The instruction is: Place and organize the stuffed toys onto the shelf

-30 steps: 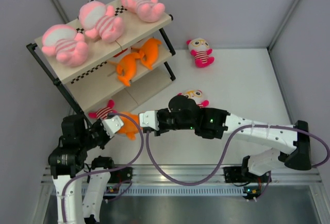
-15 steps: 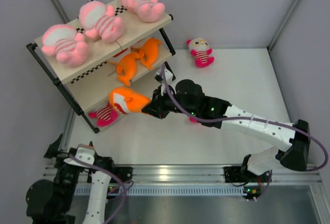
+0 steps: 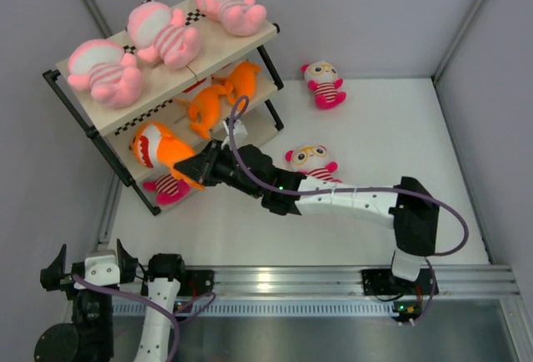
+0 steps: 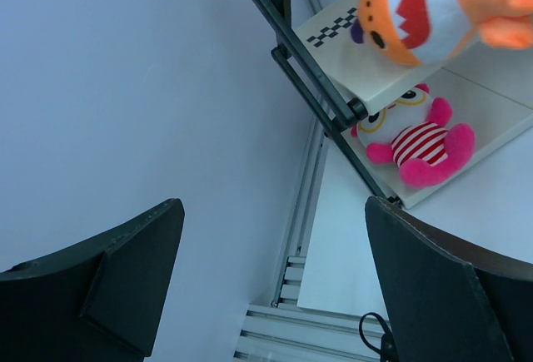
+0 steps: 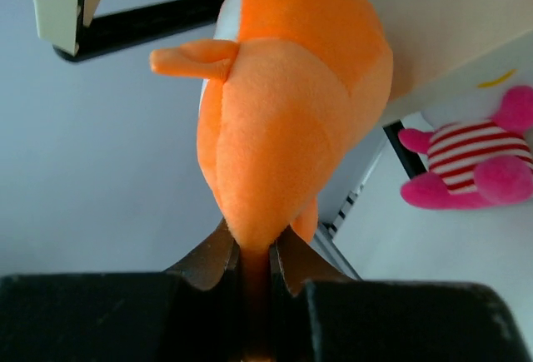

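My right gripper [image 3: 202, 165] is shut on the tail of an orange shark toy [image 3: 158, 150], held at the left end of the shelf's [image 3: 241, 46] middle tier. In the right wrist view the jaws [image 5: 254, 241] pinch the shark's [image 5: 291, 112] narrow end. Three pink striped toys [image 3: 162, 33] lie on the top board and two orange toys [image 3: 204, 108] on the middle board. A magenta striped doll [image 3: 169, 187] lies on the bottom tier under the shark. My left gripper [image 3: 90, 264] hangs open and holds nothing at the near left corner, far from the toys.
Two more striped dolls lie on the white table, one at the back [image 3: 323, 83] and one beside my right forearm [image 3: 310, 158]. Grey walls close in on both sides. An aluminium rail [image 3: 275, 279] runs along the near edge.
The left gripper let go of the orange shark and drew back to the near left corner, open. The right arm carried the shark left and up to the shelf's middle tier.
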Available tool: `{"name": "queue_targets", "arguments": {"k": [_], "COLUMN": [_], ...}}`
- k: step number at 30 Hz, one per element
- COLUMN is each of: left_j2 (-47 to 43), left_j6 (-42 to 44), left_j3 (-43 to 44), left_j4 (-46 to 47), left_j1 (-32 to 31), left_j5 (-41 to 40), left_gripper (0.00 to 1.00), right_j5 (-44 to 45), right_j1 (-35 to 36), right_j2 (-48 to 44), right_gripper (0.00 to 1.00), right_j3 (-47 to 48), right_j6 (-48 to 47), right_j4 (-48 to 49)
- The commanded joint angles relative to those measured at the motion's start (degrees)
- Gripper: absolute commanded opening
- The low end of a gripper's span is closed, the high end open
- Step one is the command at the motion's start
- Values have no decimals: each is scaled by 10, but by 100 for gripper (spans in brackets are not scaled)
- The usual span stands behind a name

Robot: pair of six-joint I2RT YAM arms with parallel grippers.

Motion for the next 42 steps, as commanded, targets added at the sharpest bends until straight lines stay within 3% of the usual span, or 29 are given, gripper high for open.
{"name": "queue_targets", "arguments": {"k": [1,11,12,16,19,23,28,32,36,42], "left_j2": [-17,-21,-21,-21,-23,-25,-27,-26,-24,-22], "left_j6": [-19,-21,-21,-20,-21,-24,-28,-30,-30,-31], "left_j3": [6,3,2,7,9,12,10,12,15,15], "left_j4": [11,11,11,10,8,6,5,3,3,4], "left_j1": [1,-4,-5,-21,-24,-25,-24,-23,-21,-17], "left_j5": [-15,-14,-14,-13,-16,-12,-9,-2,-1,2], "left_gripper": [96,96,96,96,96,97,97,97,97,97], "right_j5": [98,249,252,245,230,259,256,272,319,328], "right_j1": [14,24,24,22,22,22,18,34,52,55], "right_j2": [65,222,259,335,364,323,306,284,248,196], "right_gripper": [0,0,0,11,29,48,61,97,99,100], "right_j3": [103,260,317,438,503,412,397,389,388,331], "right_j6": [57,109,110,121,110,119,98,37,-35,-29], "right_j4": [85,100,81,32,-2,2,-8,-10,-41,-85]}}
